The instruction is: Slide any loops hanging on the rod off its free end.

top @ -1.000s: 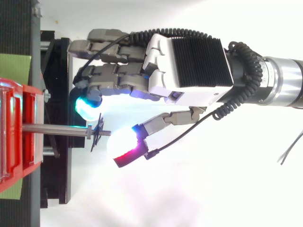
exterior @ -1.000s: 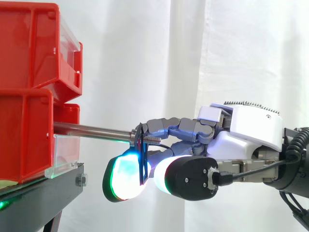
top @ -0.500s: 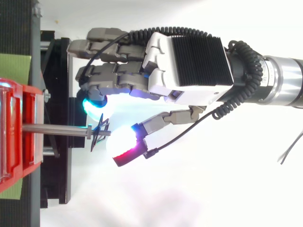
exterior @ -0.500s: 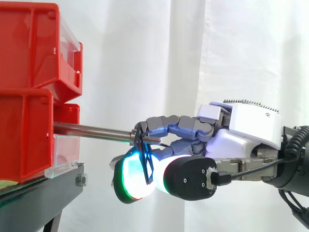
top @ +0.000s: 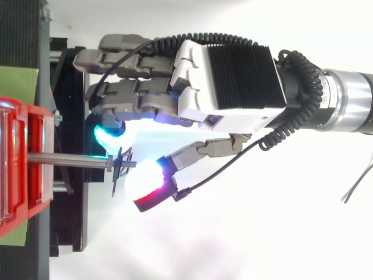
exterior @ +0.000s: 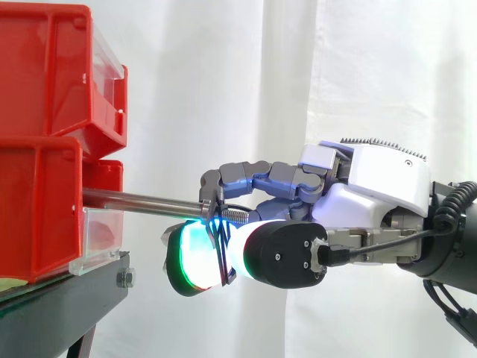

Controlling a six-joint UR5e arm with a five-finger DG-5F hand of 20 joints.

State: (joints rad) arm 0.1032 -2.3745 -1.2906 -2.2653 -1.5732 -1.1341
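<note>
White curtain (exterior: pixel 223 89) hangs behind it all. The hand (exterior: pixel 376 198) comes in from the right with its fingers bent. One finger bends beside the rod (exterior: pixel 141 200). The glowing pads (exterior: pixel 190 257) stand apart near the thin dark loop (exterior: pixel 222 253). The loop hangs right at the rod's free end, on the screw part. The rod sticks out of the red bins (exterior: pixel 45 112), which sit on a black stand (exterior: pixel 59 306).

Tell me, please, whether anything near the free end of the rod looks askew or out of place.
Yes, one thing. The dark loop on the threaded free end of the rod does not hang straight down. It leans, with its lower part swung away from the red bins, toward the hand. Nothing looks spilled or damaged.
</note>
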